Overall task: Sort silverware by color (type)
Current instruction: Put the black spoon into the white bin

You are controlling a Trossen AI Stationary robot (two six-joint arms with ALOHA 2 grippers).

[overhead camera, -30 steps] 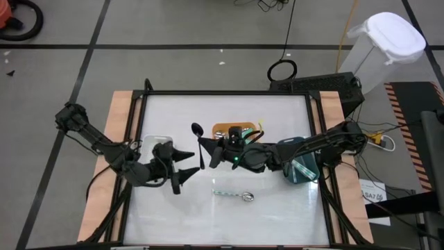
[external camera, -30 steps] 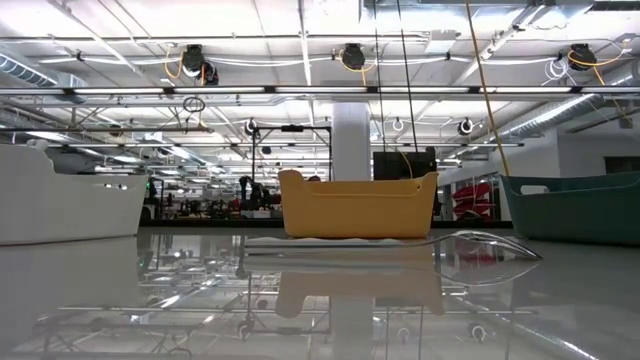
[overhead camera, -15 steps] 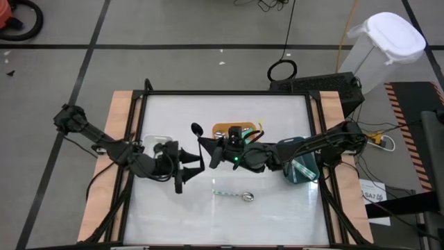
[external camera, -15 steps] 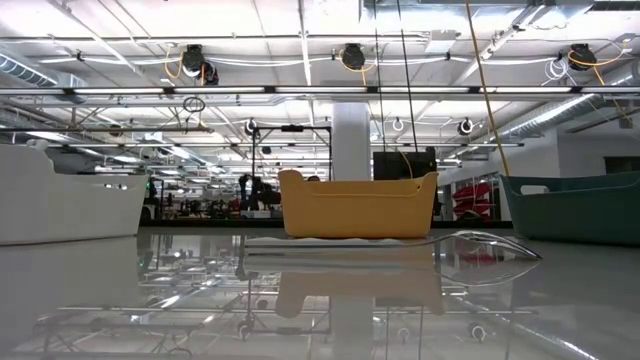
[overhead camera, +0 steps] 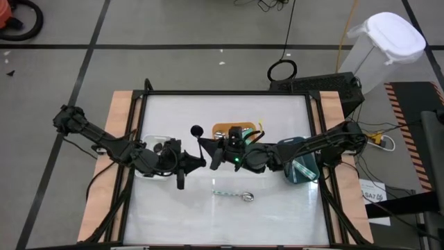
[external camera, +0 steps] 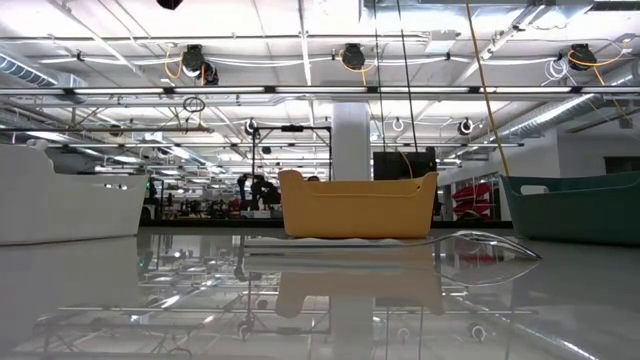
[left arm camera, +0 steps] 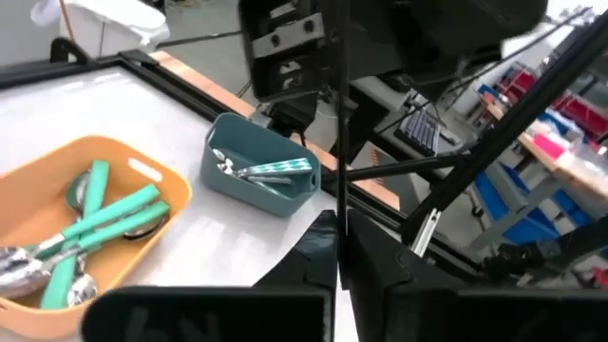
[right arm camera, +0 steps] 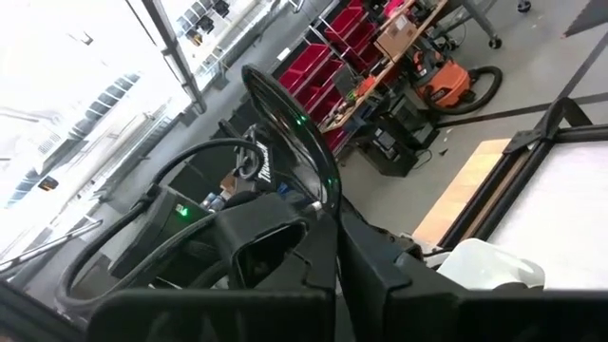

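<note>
High view shows the left gripper (overhead camera: 199,162) and right gripper (overhead camera: 205,148) both clamped, apparently on one black spoon (overhead camera: 199,139) mid-table: a handover, so the right must release next.

Industrial lab: ceiling ducts (external camera: 300,60), parts bins (right arm camera: 356,24).

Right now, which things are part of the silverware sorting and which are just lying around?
Job: black spoon, held by left gripper and right gripper; loose spoon; green spoons; orange bin; teal bin; white bin.
Lying about: trash can; cable loop; vacuum.
</note>
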